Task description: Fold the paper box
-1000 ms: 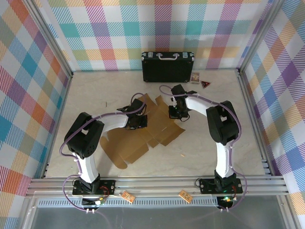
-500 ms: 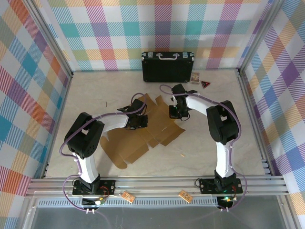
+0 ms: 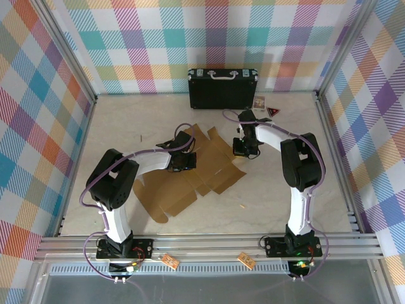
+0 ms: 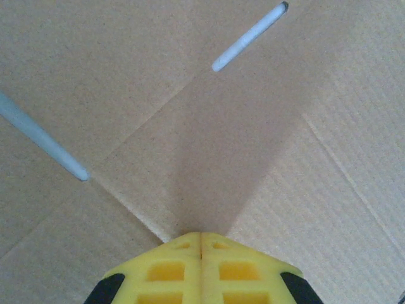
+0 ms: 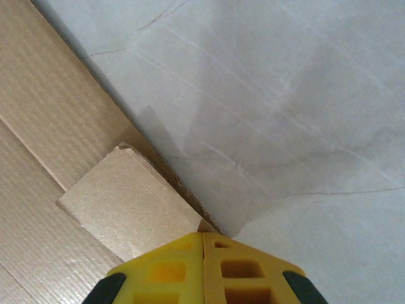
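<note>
While L hand [image 4: 201, 236] sits on paper box [image 3: 215, 163], R hand [image 5: 202, 235] at edge, both closed.

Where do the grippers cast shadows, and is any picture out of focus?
Left wrist view: the left gripper throws a soft wedge-shaped shadow across the paper box, whose ribbing is sharp. Right wrist view: the right gripper casts a paler shadow on the table, whose fine lines are sharp. Top external view: even light, no glare.
</note>
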`<state>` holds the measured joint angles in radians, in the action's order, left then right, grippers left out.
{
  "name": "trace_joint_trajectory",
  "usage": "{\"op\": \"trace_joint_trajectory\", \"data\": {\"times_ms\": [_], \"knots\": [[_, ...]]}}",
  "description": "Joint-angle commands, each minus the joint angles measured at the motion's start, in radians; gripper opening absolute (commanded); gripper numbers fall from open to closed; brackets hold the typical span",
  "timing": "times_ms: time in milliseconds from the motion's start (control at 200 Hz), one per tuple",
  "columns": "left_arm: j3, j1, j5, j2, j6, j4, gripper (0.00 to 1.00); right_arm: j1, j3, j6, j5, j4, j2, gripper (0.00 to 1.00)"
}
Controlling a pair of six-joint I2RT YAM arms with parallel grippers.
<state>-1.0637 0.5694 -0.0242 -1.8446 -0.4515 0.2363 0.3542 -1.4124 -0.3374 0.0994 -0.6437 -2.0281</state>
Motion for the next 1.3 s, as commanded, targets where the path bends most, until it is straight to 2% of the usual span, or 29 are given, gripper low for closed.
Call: {"op": "trace_joint_trajectory", "data": {"times_ms": [0, 310, 425, 455, 575, 690, 770, 925, 1070, 1295], "knots": [[0.057, 0.009, 0.012, -0.094, 0.015, 0.187, 0.00, -0.002, 0.008, 0.007, 0.008, -0.034, -0.069, 0.07], [0.056, 0.010, 0.010, -0.090, 0.016, 0.188, 0.00, 0.042, -0.039, 0.050, -0.043, -0.109, -0.157, 0.05], [0.059, 0.010, 0.012, -0.087, 0.017, 0.187, 0.00, 0.045, -0.005, 0.055, -0.002, -0.046, -0.104, 0.06], [0.060, 0.009, 0.013, -0.086, 0.017, 0.188, 0.00, 0.042, 0.010, 0.053, 0.015, -0.020, -0.070, 0.09], [0.061, 0.010, 0.020, -0.082, 0.018, 0.190, 0.00, 0.034, 0.030, 0.059, 0.035, 0.035, 0.070, 0.39], [0.059, 0.010, 0.021, -0.083, 0.020, 0.190, 0.00, -0.001, -0.003, 0.064, 0.026, 0.015, 0.142, 0.49], [0.062, 0.010, 0.014, -0.079, 0.020, 0.184, 0.00, -0.043, -0.044, 0.077, 0.095, -0.017, 0.125, 0.59], [0.062, 0.012, 0.016, -0.077, 0.021, 0.182, 0.00, -0.069, -0.140, 0.103, 0.131, -0.088, 0.012, 0.67], [0.060, 0.011, 0.015, -0.082, 0.022, 0.185, 0.00, -0.070, -0.219, 0.120, 0.223, -0.118, -0.100, 0.68], [0.058, 0.012, 0.015, -0.080, 0.023, 0.184, 0.00, -0.070, -0.247, 0.168, 0.346, -0.136, -0.155, 0.71]]}}
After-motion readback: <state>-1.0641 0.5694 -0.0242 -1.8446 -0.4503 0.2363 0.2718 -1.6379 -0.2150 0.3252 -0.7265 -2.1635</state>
